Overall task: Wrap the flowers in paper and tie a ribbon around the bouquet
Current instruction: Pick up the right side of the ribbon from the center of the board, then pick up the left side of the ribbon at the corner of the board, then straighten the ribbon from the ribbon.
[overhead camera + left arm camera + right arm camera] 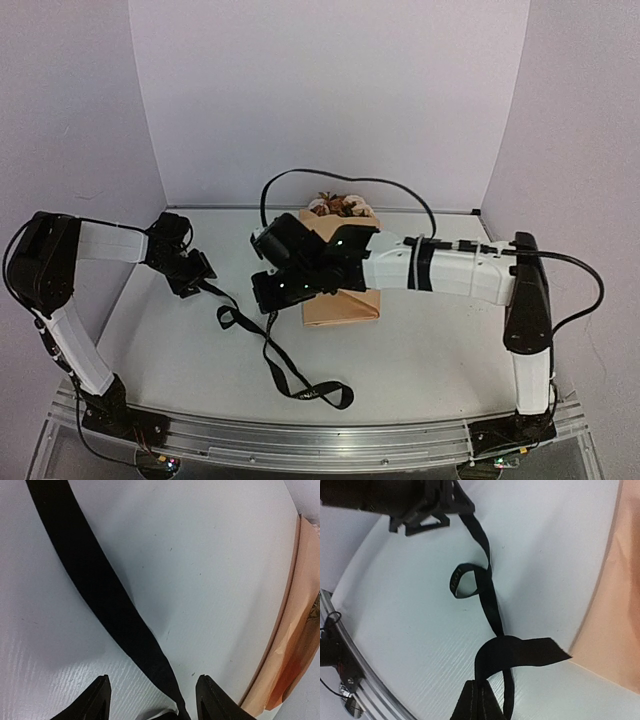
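The ribbon (490, 605) looks limp, light and probably slick, best pinched flat. The right pincer (479, 694) is closed on a fold of it, with the bouquet (615, 605) just beside. The left pincer (152, 682) stands open, straddling the ribbon.

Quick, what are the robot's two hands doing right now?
Left gripper: open, the ribbon runs between its jaws.
Right gripper: shut on the ribbon.
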You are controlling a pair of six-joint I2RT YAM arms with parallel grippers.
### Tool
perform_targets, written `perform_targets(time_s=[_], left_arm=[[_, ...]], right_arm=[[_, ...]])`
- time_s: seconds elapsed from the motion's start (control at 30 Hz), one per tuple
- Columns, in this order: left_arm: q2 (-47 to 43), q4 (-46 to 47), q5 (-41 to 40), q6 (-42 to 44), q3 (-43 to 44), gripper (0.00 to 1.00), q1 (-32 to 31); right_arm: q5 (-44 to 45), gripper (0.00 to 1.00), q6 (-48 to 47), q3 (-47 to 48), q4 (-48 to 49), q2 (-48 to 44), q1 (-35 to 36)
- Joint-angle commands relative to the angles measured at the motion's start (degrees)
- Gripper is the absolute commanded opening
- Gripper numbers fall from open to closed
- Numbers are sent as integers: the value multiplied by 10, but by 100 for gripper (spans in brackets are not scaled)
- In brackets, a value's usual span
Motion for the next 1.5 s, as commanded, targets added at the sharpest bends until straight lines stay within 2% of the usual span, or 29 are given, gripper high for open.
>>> perform_targets(time_s=[0.0,0.3,0.4,0.47,0.63,0.67,0.87,1.1,1.27,1.47], left_arm=[[41,-17,-54,-27,51,60,-33],[107,-53,-90,-85,109,54,-78],[110,-50,-98,-114,99,42,-78],[108,-44,-100,-127,91,31,-78],[120,-50,-130,-123,101,3,-71],[117,-50,-136,-121,102,1,-68],[57,-65,-176,-85,104,0,-20],[-52,-156,-315,-28,159,0,-5],[-119,-175,-373,-19,139,0,4],[-172,-194,-405,-21,104,0,15]], right_arm=[[23,0,17,-57,-3,-72,-13],[56,0,38,-181,-1,-189,-54],[64,0,46,-218,0,-225,-73],[72,0,50,-246,2,-251,-85],[89,0,57,-300,3,-312,-119],[94,0,59,-310,3,-323,-124],[143,0,75,-367,-13,-388,-175],[254,0,88,-393,-100,-459,-282],[302,0,92,-395,-143,-496,-352],[350,0,104,-376,-207,-515,-408]])
